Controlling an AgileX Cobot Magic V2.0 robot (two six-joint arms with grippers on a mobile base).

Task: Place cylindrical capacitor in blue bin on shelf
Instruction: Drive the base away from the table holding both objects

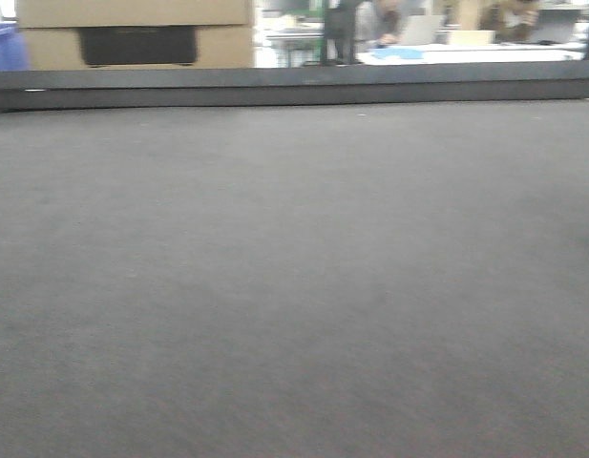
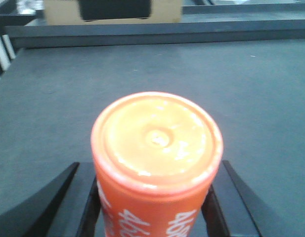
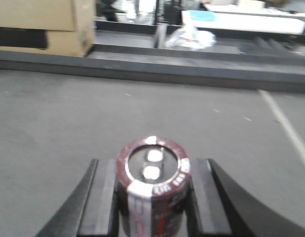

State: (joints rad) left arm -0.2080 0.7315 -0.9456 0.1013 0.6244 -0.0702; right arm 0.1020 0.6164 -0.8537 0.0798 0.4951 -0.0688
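A: Left gripper?
B: Clamped on an orange cylinder, well short of the cardboard box.
A: Right gripper?
B: Clamped on the capacitor, right of the box, terminal end facing the camera. Shelf not in view. Right arm has it.

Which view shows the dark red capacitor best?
Right wrist view: the dark red capacitor sits close up in the right gripper, two terminals visible. Front view lacks it; left wrist view shows only an orange cylinder.
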